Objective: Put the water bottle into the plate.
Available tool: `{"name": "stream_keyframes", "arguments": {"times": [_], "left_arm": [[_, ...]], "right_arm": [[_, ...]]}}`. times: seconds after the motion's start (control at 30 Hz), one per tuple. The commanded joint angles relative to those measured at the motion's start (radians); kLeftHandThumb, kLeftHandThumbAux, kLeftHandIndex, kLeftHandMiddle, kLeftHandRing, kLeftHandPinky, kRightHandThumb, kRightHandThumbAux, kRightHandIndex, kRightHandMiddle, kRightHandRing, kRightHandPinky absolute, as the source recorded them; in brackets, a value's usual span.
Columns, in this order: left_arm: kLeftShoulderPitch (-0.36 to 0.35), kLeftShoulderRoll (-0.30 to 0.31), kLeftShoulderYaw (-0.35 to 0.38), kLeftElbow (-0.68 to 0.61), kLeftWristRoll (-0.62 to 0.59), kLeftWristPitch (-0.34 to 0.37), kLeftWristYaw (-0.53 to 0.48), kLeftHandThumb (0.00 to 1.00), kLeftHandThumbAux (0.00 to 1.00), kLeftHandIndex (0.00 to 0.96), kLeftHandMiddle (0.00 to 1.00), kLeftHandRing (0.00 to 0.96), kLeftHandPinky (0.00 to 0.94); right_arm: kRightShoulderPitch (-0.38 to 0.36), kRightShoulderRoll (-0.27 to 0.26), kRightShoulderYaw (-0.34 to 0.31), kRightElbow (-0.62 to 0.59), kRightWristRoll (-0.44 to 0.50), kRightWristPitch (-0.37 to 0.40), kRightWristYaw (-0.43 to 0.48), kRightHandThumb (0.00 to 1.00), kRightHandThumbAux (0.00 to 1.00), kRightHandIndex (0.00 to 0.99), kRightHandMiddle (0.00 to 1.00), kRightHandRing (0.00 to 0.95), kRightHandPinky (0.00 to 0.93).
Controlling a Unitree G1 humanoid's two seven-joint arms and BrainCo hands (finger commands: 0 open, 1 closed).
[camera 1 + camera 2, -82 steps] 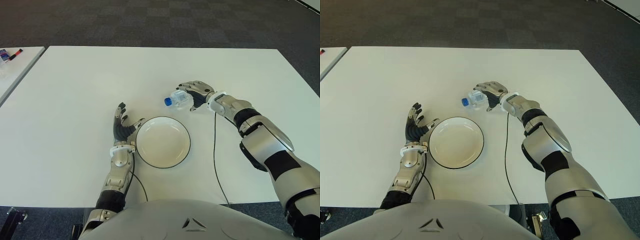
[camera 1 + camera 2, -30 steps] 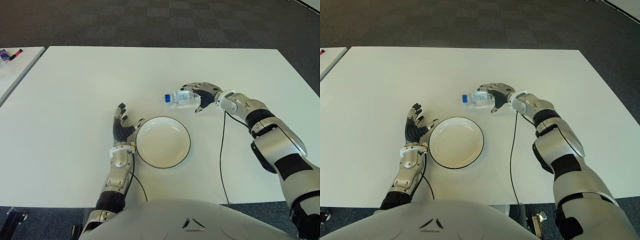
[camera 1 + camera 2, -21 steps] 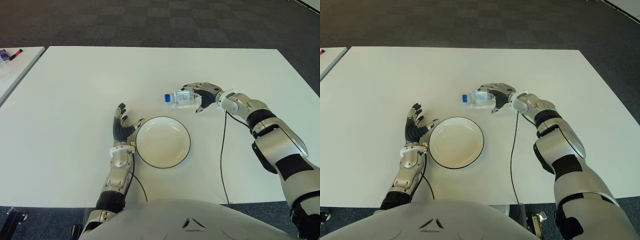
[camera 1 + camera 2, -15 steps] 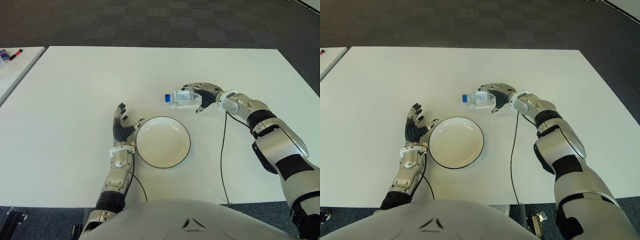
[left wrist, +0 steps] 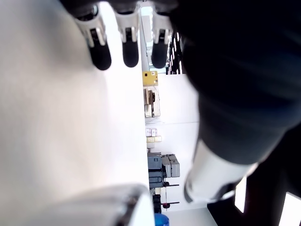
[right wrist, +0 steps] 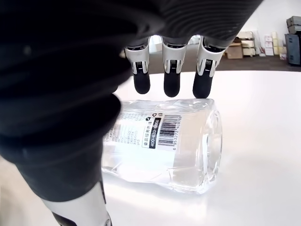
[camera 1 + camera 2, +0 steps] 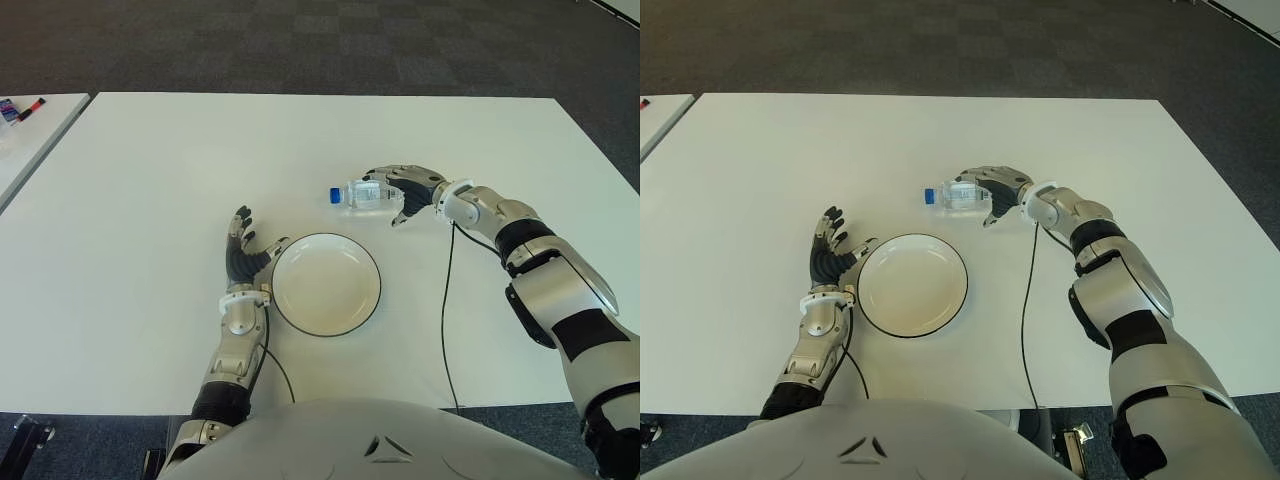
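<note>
A clear water bottle (image 7: 366, 194) with a blue cap (image 7: 335, 196) lies on its side on the white table (image 7: 150, 180), behind the plate. The white plate (image 7: 326, 285) with a dark rim holds nothing. My right hand (image 7: 408, 192) is at the bottle's base end, open, fingers arched over it. In the right wrist view the fingertips (image 6: 171, 84) hover at the far side of the bottle (image 6: 164, 146) and the thumb stands apart from it. My left hand (image 7: 243, 255) shows just left of the plate, open, fingers (image 5: 111, 56) straight.
A black cable (image 7: 445, 300) runs from my right wrist across the table toward the front edge. A second table (image 7: 25, 135) with small items stands at the far left. Dark carpet lies beyond the table's far edge.
2.7 s ago my right hand was open at the bottle. It has since stayed open and drawn back slightly to the right. The bottle now lies on the table; the left hand is unchanged.
</note>
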Motion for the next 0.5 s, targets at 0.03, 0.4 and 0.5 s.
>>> {"name": "stream_keyframes", "arguments": {"times": [0.03,0.4,0.5], "left_arm": [[0.016,-0.049,-0.005,0.029,-0.004,0.024,-0.003,0.000,0.910,0.111,0.125,0.120,0.156],[0.010,-0.048,-0.003,0.039,-0.008,0.024,-0.006,0.000,0.918,0.110,0.120,0.114,0.149],[0.010,-0.047,-0.002,0.041,-0.008,0.024,-0.007,0.000,0.916,0.108,0.119,0.113,0.150]], "right_arm": [[0.001,-0.002,0.010,-0.011,-0.017,-0.008,-0.013,0.000,0.909,0.011,0.030,0.064,0.131],[-0.040,0.036,-0.001,-0.009,-0.017,0.047,-0.056,0.000,0.917,0.016,0.044,0.059,0.111],[-0.048,0.048,-0.003,-0.002,-0.015,0.067,-0.063,0.000,0.918,0.020,0.049,0.063,0.113]]}}
